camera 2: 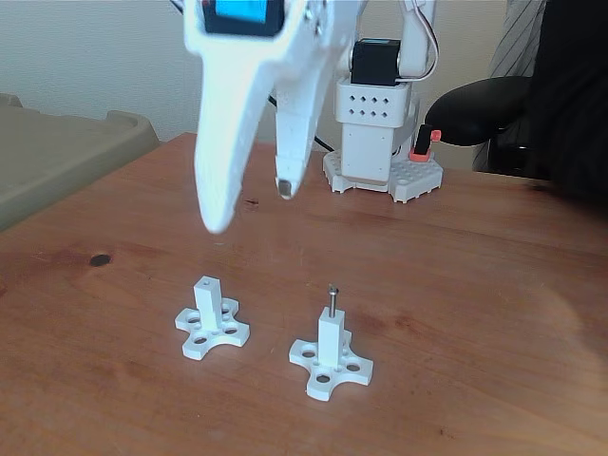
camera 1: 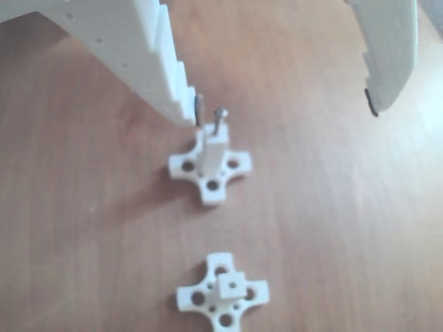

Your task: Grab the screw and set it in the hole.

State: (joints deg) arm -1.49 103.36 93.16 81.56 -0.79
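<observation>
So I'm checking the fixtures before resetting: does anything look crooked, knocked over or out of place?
Nothing stands out. The screw stands upright in the post of the right-hand fixture in the fixed view, head up. The other fixture sits flat with its hole empty. The gripper hangs open above, touching neither.

The other view rides just behind the gripper (camera 1: 280,114), looking steeply down between its two white fingers at the wooden table (camera 1: 83,228) from close range. The fixed view stands raised above the table's near edge, facing obliquely down across it toward the arm's base (camera 2: 378,142) at the far side, from farther back. Both take in the two white cross-shaped fixtures: the screw-topped one (camera 1: 210,166) (camera 2: 331,353) and the bare one (camera 1: 223,294) (camera 2: 211,323).
</observation>
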